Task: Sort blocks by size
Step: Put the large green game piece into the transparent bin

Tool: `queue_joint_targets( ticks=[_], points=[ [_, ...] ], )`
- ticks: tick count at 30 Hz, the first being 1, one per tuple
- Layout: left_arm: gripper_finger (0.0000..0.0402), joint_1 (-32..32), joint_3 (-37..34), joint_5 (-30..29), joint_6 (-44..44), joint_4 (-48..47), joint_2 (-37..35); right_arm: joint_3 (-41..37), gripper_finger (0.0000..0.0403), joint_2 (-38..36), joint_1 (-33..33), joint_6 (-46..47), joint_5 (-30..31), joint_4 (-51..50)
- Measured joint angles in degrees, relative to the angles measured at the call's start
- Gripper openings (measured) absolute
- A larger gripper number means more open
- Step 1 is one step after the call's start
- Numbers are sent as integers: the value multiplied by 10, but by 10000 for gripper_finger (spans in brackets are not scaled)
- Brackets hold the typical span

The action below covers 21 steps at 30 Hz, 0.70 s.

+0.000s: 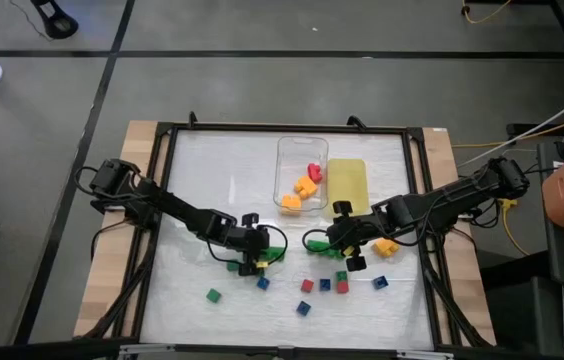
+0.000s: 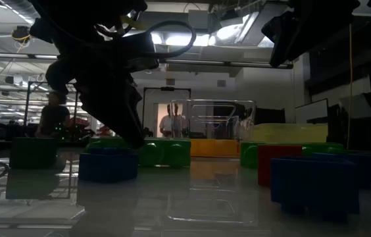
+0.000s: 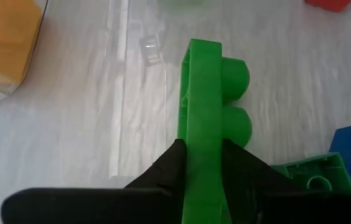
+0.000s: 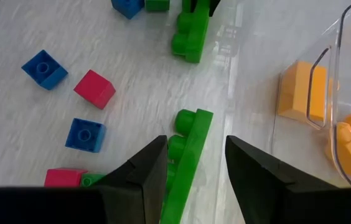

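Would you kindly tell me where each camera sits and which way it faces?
High view: overhead, straight down; both arms, clear tray.
Low view: tabletop height, level toward the room; arms descend from above.
Left wrist view: on the left arm; left claw shut on a green bar.
Right wrist view: on the right arm; right claw open high above a second bar.
Shared: right wrist view also shows the green bar.

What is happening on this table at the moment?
Two robot arms are sorting toy blocks. The left end effector is shut on a long green bar. The right end effector hovers part open well above a second green bar. The clear tray already holds orange and red pieces; small cubes lie loose in front.
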Motion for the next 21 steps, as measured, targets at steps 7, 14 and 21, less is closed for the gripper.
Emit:
queue_joint_targets(
  ticks=[7, 14, 21],
  points=[
    [62, 14, -2, 1, 2, -7, -20, 0, 163, 0, 0, 0, 0, -1],
    [71, 30, -1, 1, 3, 10, -60, 0, 163, 0, 0, 0, -1, -4],
    [67, 54, 0, 0, 35, 72, -109, 0, 163, 0, 0, 0, -15, -5]
  ],
)
